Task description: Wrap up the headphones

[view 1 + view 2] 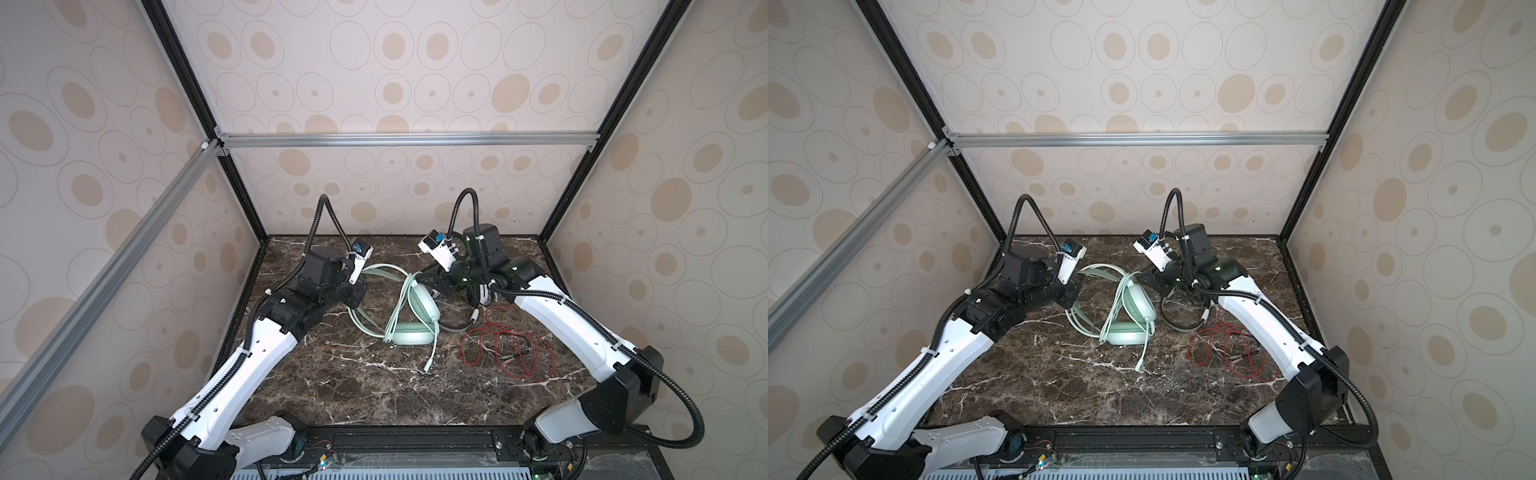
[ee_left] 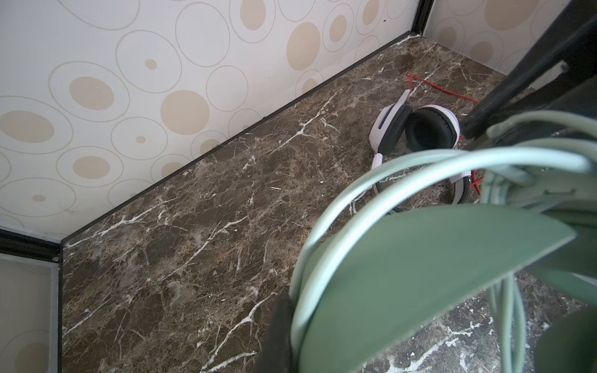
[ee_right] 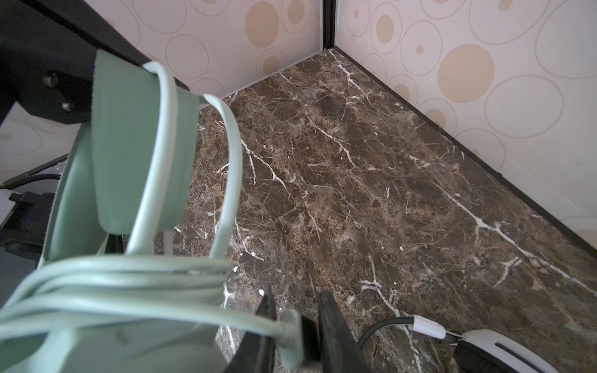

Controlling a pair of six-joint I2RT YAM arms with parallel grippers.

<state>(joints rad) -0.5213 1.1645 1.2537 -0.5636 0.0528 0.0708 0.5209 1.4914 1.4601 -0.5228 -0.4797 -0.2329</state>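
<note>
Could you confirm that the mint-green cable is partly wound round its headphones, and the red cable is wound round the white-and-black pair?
Not quite: the red cable lies in loose loops on the table beside the white-and-black headphones, as both top views show. The mint-green cable part is right.

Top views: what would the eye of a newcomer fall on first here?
First the mint-green headphones in the middle of the marble table, with their pale cable partly wound around them. Then the red cable, lying in loose loops to their right, near the half-hidden white-and-black headphones.
</note>
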